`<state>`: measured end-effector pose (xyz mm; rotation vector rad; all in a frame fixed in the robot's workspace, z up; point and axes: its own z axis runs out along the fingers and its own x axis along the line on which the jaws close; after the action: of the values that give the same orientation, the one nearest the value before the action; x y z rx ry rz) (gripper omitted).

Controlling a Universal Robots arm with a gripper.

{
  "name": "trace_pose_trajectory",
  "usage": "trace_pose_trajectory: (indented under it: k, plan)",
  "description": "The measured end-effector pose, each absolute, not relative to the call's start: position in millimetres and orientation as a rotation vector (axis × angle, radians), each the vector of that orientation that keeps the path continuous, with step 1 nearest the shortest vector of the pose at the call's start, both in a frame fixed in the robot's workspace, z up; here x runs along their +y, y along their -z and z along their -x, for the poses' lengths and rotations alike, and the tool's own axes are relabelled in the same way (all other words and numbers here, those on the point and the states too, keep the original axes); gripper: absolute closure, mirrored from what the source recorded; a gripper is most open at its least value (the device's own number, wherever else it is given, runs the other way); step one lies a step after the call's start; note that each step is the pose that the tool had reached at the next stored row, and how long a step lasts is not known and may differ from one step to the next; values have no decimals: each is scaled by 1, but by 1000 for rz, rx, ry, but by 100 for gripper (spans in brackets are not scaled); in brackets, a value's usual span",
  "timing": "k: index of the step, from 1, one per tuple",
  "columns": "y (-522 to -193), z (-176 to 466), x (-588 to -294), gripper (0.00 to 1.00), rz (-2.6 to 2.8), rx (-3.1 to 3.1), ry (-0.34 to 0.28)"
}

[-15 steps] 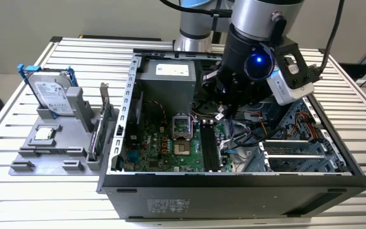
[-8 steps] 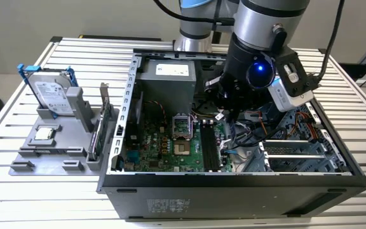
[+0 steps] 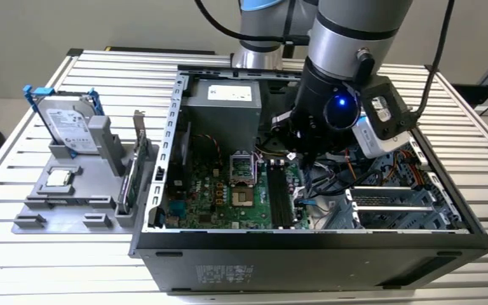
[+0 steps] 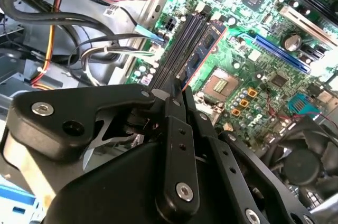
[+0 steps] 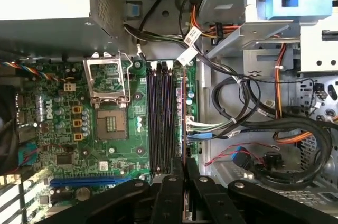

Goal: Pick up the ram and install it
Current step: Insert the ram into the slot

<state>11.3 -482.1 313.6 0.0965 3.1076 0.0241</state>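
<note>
Ram (image 4: 208,44) sits edge-on, pinched between the tool (image 4: 178,91) tips.

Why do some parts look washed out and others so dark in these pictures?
First wrist view: the power supply glares white. Second wrist view: the gripper, shut on the ram, is a dark mass. Exterior view: the table slats shine, and the case is shaded inside.

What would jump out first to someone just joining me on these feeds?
In the exterior view, the arm reaches down into the open computer case on the slatted table. In the first wrist view, the gripper is shut on the ram, held edge-on alongside the black memory slots of the green motherboard. The bare processor socket sits on the slots' other side.
</note>
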Motion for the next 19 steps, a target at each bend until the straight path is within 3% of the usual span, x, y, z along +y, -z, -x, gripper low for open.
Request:
trace_pose_trajectory:
  k: [19]
  plan:
    - [-279,0,-481,100,-95,3108,-24]
